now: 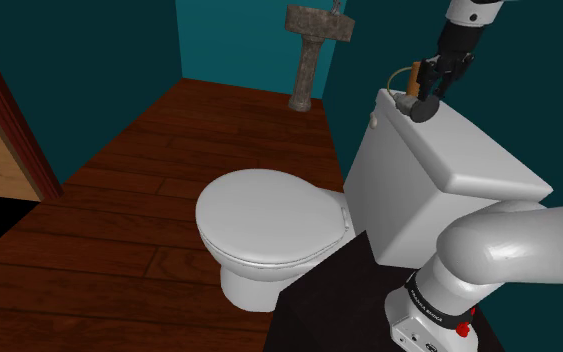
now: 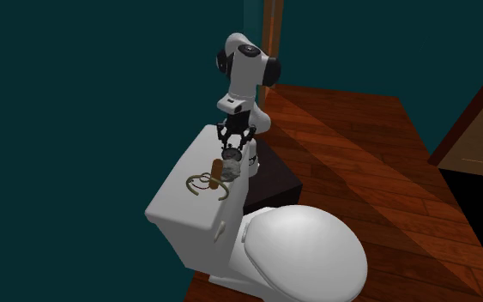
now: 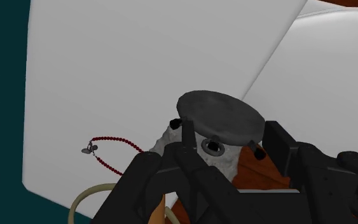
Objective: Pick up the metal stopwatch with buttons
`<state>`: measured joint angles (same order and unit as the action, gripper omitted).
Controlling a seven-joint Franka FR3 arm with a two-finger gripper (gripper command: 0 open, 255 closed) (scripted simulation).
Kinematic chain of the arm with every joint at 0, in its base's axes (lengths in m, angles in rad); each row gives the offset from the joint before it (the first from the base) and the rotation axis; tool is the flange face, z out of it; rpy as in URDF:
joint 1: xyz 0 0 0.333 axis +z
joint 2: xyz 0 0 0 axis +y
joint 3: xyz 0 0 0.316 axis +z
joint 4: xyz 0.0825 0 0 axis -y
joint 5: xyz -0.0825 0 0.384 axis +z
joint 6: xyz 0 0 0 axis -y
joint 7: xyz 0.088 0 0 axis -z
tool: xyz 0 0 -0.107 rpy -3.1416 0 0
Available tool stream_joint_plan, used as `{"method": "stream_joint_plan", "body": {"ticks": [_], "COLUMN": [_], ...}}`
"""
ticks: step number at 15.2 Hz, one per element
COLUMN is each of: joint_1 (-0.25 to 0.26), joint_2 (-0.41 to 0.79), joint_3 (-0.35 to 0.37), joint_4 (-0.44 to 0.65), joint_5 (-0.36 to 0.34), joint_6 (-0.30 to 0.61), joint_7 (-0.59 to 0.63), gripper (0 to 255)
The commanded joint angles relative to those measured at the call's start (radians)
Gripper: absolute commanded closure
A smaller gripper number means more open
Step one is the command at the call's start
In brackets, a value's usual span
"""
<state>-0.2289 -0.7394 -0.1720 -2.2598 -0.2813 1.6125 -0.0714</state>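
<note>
The all-black two-finger gripper (image 3: 229, 130) is clamped on the round grey metal stopwatch with a dark face and small black buttons (image 3: 220, 114), one finger against each side of its body. The stopwatch sits at the far end of the flat white toilet tank lid (image 1: 479, 150), at or just above its surface; contact with the lid cannot be confirmed. A red beaded bracelet lies separately on the lid. A brown-handled tool with an olive wire loop (image 2: 216, 172) lies just beside the gripper. Judged step: grasp made, lift not yet completed. The next move calls for a straight vertical raise with grip force maintained, keeping clear of the wire loop.
</note>
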Motion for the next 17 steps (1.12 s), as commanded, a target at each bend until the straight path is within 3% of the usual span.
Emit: {"method": "stream_joint_plan", "body": {"ticks": [1,7,17], "joint_1": [0.001,0.009,0.020], "joint_2": [0.007,0.006,0.053], "joint_3": [0.000,-0.007,0.001], "joint_4": [-0.011,-0.011,0.157], "joint_5": [0.036,0.031,0.041], "joint_6": [-0.004,-0.004,-0.124], "joint_7": [0.001,0.004,-0.013], "gripper": [255,255,255]}}
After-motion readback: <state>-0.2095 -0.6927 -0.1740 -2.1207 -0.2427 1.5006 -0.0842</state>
